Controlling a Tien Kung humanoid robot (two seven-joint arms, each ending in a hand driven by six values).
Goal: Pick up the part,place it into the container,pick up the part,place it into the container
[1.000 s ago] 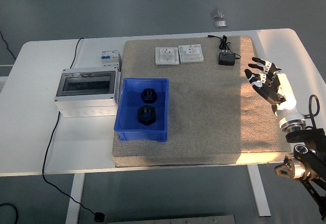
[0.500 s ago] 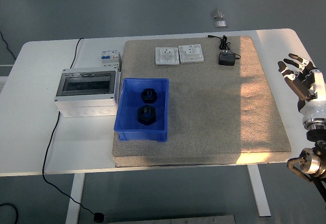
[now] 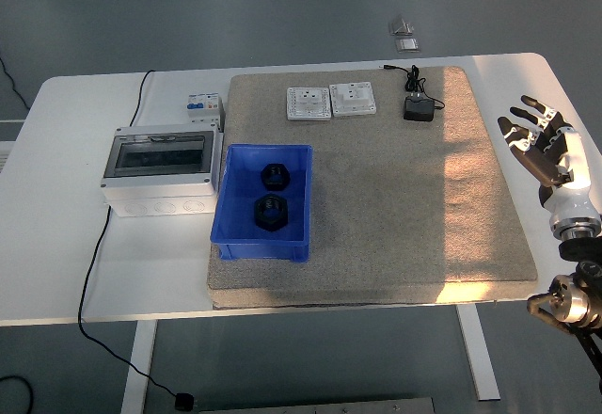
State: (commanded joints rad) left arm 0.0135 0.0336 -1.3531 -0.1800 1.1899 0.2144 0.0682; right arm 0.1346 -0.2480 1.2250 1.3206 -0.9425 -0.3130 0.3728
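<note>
Both black parts already sit inside the blue container (image 3: 262, 203), one part (image 3: 273, 176) toward its far end and the other part (image 3: 270, 214) just in front of it, near the middle. So, judging by how things lie, both pick-and-place rounds look finished and nothing seems left to carry. The container rests on the left edge of the grey mat (image 3: 395, 198), with a grey electrical box (image 3: 158, 169) just to its left and a small breaker (image 3: 204, 108) beyond that box. Further back from the container, two white socket plates (image 3: 331, 102) lie side by side, and a black adapter (image 3: 419, 108) sits to their right. The right hand (image 3: 544, 146) hangs well to the right of the container, off the mat's edge, fingers spread and holding nothing. No left hand shows anywhere.
</note>
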